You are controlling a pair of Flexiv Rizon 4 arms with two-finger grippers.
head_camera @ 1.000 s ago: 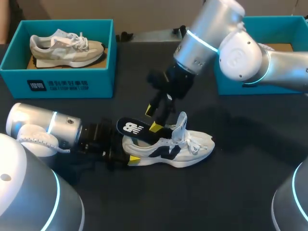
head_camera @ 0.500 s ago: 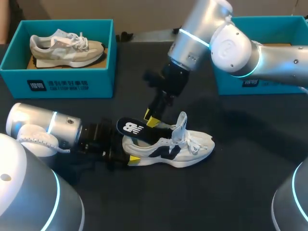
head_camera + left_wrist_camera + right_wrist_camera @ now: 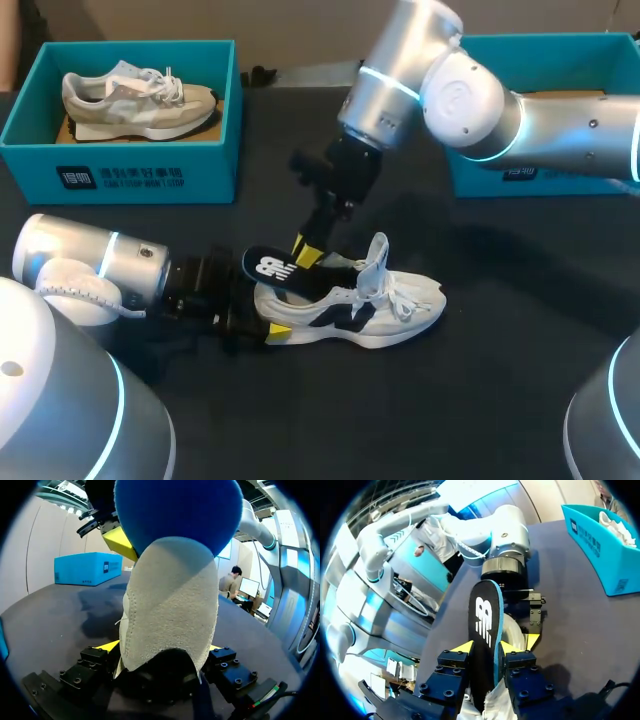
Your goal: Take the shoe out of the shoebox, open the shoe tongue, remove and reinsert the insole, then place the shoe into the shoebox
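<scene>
A white shoe [image 3: 355, 300] lies on its sole mid-table, toe to the right, tongue up. Its black insole [image 3: 276, 266] with a white logo sticks up out of the heel end. My left gripper [image 3: 262, 322] comes in low from the left, and its fingers [image 3: 106, 646] press both sides of the shoe's heel [image 3: 170, 605]. My right gripper [image 3: 307, 250] comes down from the back right and is still part open around the insole [image 3: 483, 612], one yellow fingertip [image 3: 464, 646] to each side. In the left wrist view the insole's blue underside [image 3: 175, 510] towers over the heel.
A teal shoebox [image 3: 120, 170] at the back left holds a beige shoe [image 3: 135, 100]. A second teal shoebox [image 3: 560, 175] stands at the back right, partly behind my right arm. Bare dark table lies in front of and to the right of the white shoe.
My right gripper has shifted left along the insole and its fingers have narrowed around it but not yet closed on it. The left gripper and the shoe have stayed put.
</scene>
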